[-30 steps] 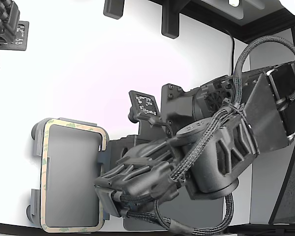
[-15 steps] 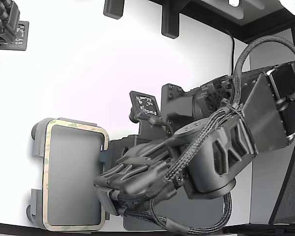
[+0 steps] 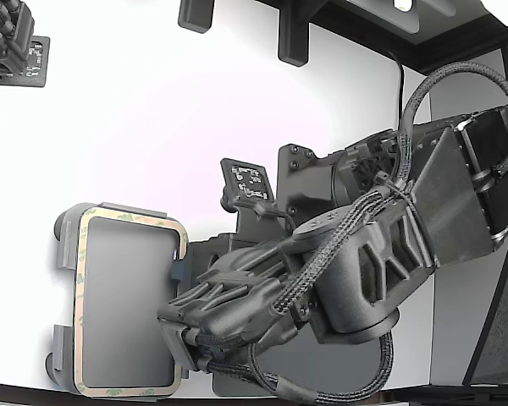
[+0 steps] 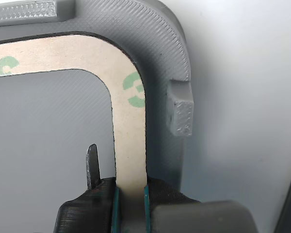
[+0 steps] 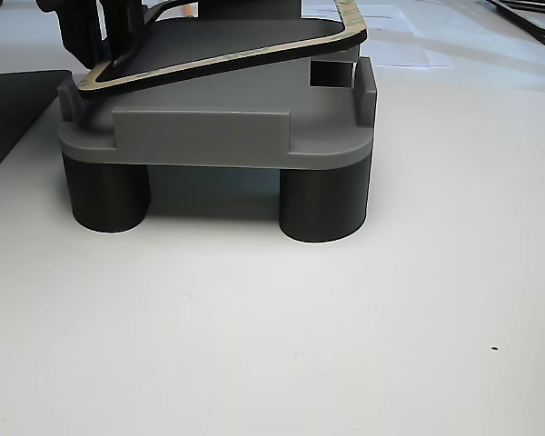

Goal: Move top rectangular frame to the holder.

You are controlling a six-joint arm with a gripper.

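The top rectangular frame is a thin beige ring with green marks. It lies over the light grey holder at the exterior view's lower left. My gripper is shut on the frame's right-hand side. In the wrist view the gripper pinches the beige strip between teal pads, just inside the holder's rim and a raised tab. In the other view the frame sits tilted, low at the gripper end and lifted above the holder at the far end.
A dark grey mat lies under my arm; its edge also shows in the other view. A second arm rests at the exterior view's top left. Black brackets stand along the back edge. The holder stands on dark round feet.
The frame has barely moved over the holder. My gripper and forearm have shifted slightly left and down.
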